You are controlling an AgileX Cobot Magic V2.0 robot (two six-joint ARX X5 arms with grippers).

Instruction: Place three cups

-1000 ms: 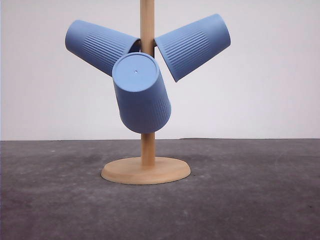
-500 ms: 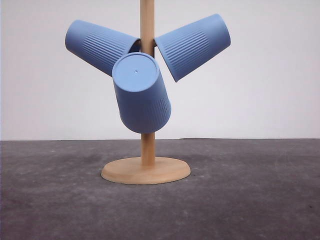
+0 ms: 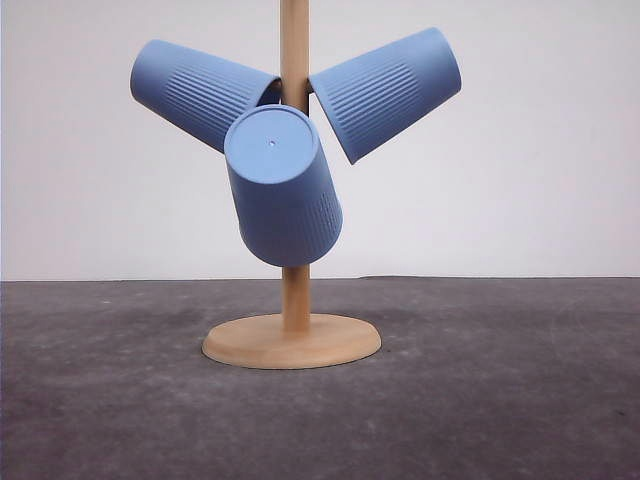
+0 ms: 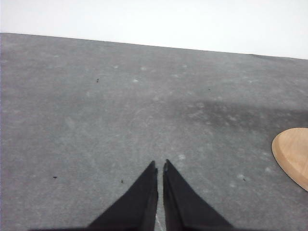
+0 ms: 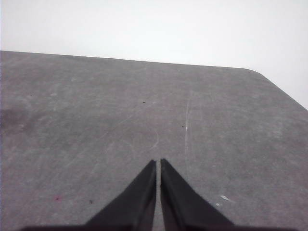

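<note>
Right now all three cups hang on one wooden stand (image 3: 294, 290), a round base on the dark grey counter (image 3: 500, 400) with an upright post rising out of the top of the front view. One cup (image 3: 200, 90) lies left of the post, its long axis sloping up and to the left, flat bottom at the upper left and mouth against the post. A second cup (image 3: 390, 92) mirrors it on the right, its axis sloping up and to the right, bottom at the upper right. The third cup (image 3: 282, 185) sits in front of the post and lower, its round bottom tipped up toward the camera and its mouth pointing down and away, hiding part of the post. None of them touches the counter.

The left gripper (image 4: 160, 166) hovers over bare counter, jaws nearly together and holding nothing, with the stand's base just at the view's edge. The right gripper (image 5: 158, 162) is likewise narrowed to a slit and empty.
</note>
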